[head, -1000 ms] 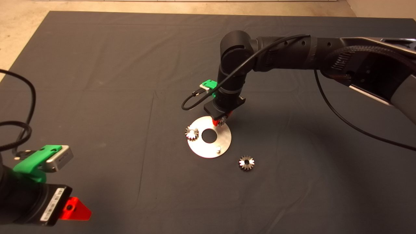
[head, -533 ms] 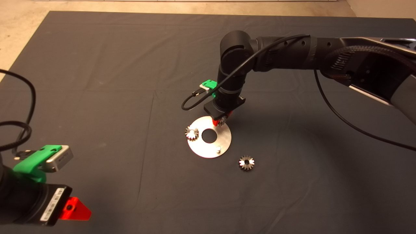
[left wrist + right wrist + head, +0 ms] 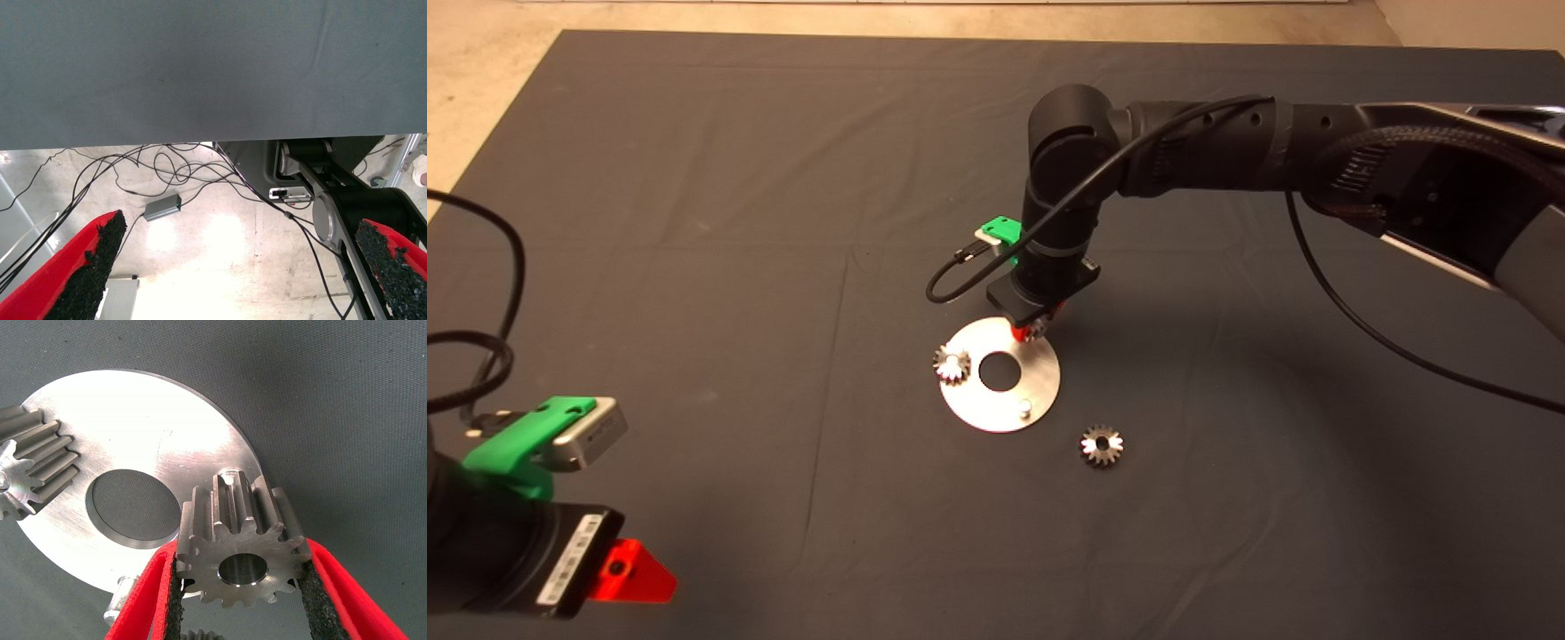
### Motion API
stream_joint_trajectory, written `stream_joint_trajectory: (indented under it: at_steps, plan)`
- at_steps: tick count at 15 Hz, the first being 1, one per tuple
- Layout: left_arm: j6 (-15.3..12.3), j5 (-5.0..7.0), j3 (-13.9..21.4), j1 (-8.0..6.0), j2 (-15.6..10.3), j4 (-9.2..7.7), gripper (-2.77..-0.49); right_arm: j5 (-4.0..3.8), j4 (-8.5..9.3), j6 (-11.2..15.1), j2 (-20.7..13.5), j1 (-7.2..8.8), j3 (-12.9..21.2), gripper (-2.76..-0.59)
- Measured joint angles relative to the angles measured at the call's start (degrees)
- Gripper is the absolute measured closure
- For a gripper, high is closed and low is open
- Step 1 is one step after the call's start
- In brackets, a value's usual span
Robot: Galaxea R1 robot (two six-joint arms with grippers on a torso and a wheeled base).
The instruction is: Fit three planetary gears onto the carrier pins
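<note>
My right gripper (image 3: 1032,330) is shut on a planetary gear (image 3: 240,547), held over the far rim of the shiny disc (image 3: 1000,404). In the right wrist view one carrier pin (image 3: 229,477) shows its tip just past the held gear's teeth. I cannot tell whether they touch. Another gear (image 3: 951,364) sits on the disc's left pin. A bare pin (image 3: 1025,409) stands near the disc's front right rim. The last gear (image 3: 1102,445) lies loose on the mat, right of the disc. My left gripper (image 3: 243,267) is open and holds nothing.
The left arm waits at the lower left edge of the dark mat (image 3: 694,222). Its wrist view shows the floor with cables and a small grey box (image 3: 162,208). The right arm's black cable (image 3: 1360,329) hangs over the mat.
The right gripper with its gear has hardly moved. Nothing else moved.
</note>
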Motion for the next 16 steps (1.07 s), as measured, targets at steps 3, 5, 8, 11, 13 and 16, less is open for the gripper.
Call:
stream_joint_trajectory:
  at_steps: [3, 5, 8, 11, 13, 16]
  plan:
    - [0.0, 0.0, 0.0, 0.02, 0.0, 0.0, -2.51, -0.02, -0.05, 0.0, 0.0, 0.04, 0.0, -1.05]
    - [0.0, 0.01, 0.0, 0.02, 0.0, 0.0, -2.51, -0.02, -0.05, 0.0, 0.0, 0.11, 0.0, -1.05]
    - [0.0, 0.0, 0.0, 0.02, 0.0, 0.0, -2.51, -0.22, -0.39, 0.0, 0.0, 0.91, 0.0, -1.05]
    - [0.0, 0.01, 0.0, 0.01, 0.0, 0.0, -2.51, -0.2, -0.49, 0.0, 0.0, 0.96, 0.0, -1.05]
    - [0.0, 0.0, 0.0, 0.02, 0.0, 0.0, -2.51, -0.24, -0.49, 0.0, 0.0, 0.96, 0.0, -1.05]
    - [0.0, 0.0, 0.0, 0.0, 0.0, -0.02, -2.51, -0.25, -0.49, 0.0, 0.7, 0.96, 0.0, -1.05]
